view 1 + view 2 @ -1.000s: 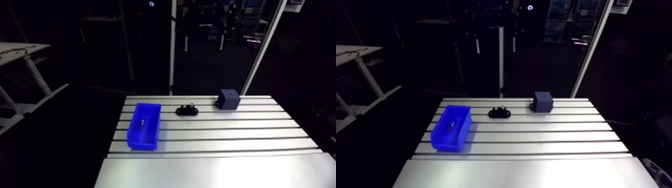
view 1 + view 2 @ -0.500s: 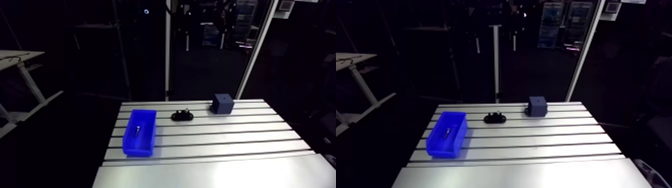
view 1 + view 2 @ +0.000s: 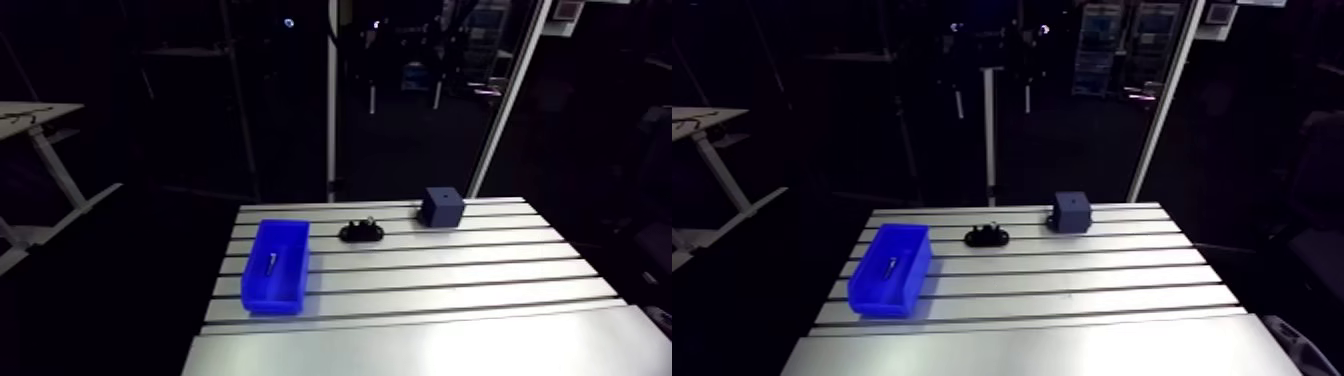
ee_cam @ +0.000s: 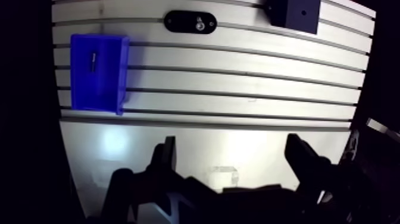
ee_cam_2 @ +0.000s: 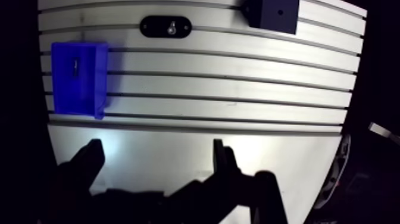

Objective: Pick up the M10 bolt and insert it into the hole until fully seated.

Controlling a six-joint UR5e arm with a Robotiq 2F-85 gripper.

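Hanging high over the near part of the counter (image 3: 450, 290), the claw (image 4: 232, 152) has its two fingers spread wide apart with nothing between them. The bolt (image 3: 270, 262), a small pale sliver, lies flat on the floor of the blue bin (image 3: 272, 298) at the left of the counter. A black oval plate (image 3: 361, 232) sits to the right of the bin and farther back. A dark cube (image 3: 441, 206) stands at the far right, and the hole (image 4: 303, 11) shows as a small dot on its top face.

The pickup looks like the first place for trouble. The bin's walls stand close around the bolt, so spread fingers coming down off-centre would likely strike a rim and shove or tip the bin. Lying flat, the bolt could roll away from a closing finger or be caught askew. A crooked hold would carry through to the cube, where a tilted shank would probably catch on the hole's edge and jam before seating. Whether the cube is fixed down cannot be told, and a sideways push might slide it. The oval plate also carries a small shiny part that could be mistaken for the bolt.
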